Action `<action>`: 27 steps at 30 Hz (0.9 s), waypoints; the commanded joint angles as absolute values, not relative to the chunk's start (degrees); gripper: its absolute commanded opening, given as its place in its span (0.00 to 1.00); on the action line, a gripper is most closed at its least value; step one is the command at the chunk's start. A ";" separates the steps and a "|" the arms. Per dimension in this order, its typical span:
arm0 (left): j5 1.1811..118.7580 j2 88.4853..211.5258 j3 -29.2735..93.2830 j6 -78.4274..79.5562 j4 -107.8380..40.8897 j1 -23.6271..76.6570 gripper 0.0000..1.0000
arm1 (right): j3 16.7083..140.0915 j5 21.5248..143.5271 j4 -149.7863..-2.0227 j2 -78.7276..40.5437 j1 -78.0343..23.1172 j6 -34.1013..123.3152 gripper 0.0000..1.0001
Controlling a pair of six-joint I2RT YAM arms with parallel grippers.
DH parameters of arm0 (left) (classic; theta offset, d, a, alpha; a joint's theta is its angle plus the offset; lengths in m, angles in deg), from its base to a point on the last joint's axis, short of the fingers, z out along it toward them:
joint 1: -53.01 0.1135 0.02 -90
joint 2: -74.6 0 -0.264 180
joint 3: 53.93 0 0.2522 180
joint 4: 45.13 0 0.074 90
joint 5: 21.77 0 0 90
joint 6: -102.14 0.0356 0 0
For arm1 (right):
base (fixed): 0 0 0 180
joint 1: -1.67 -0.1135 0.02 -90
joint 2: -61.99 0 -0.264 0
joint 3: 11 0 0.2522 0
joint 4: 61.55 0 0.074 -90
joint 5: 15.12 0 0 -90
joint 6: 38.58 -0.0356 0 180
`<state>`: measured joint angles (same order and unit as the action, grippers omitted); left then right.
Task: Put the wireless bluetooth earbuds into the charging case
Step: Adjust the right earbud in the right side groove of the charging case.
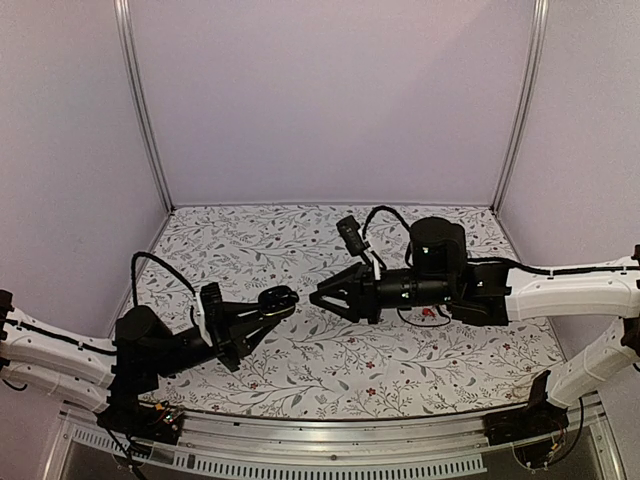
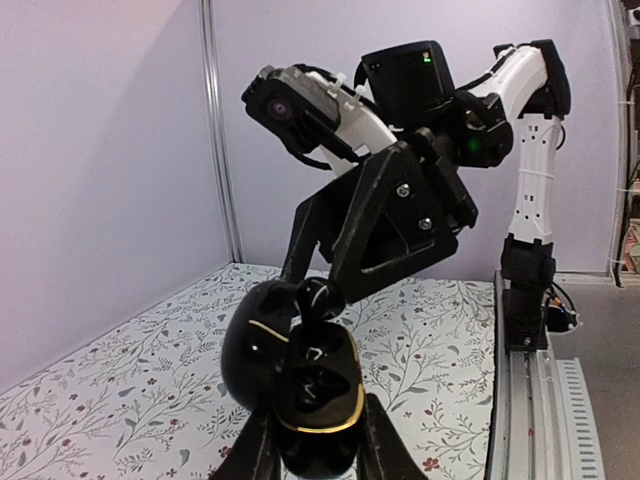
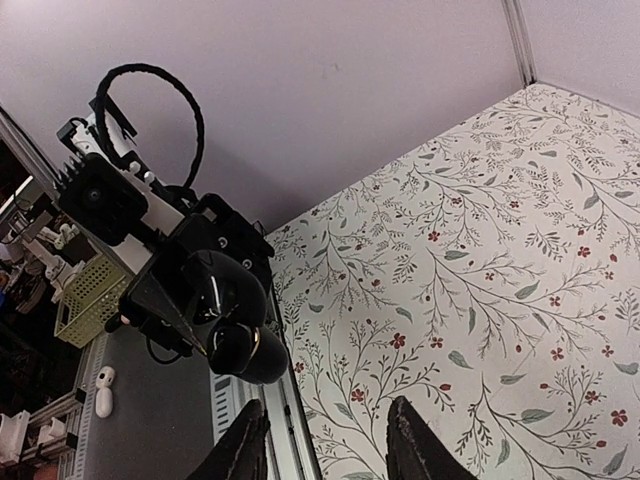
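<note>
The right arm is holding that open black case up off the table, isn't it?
Not quite. It is the left arm's fingers that hold the open black case up off the table. The left wrist view shows the case clamped between that arm's own fingers.

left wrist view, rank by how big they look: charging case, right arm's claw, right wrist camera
1. right claw
2. charging case, close behind; it sits nearest the lens, so the top two are unsure
3. right wrist camera, clearly smallest
</note>
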<state>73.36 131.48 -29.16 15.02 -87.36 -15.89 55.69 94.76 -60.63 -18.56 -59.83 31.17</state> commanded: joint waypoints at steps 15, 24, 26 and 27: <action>72.71 132.78 -26.63 13.11 -86.63 -14.73 0.00 | 61.64 93.87 -64.41 -21.89 -60.86 33.84 0.39; 72.70 133.02 -26.80 12.56 -86.55 -14.31 0.00 | 61.69 94.65 -64.19 -21.82 -61.70 34.01 0.38; 72.58 133.16 -26.72 12.53 -86.56 -14.25 0.00 | 61.97 94.88 -64.23 -21.89 -61.94 33.94 0.38; 72.62 133.34 -26.79 12.58 -86.54 -14.15 0.00 | 62.15 94.93 -64.15 -22.01 -62.00 34.01 0.38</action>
<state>73.01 132.66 -28.11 13.05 -86.37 -15.10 59.82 93.69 -64.59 -21.36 -61.09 33.33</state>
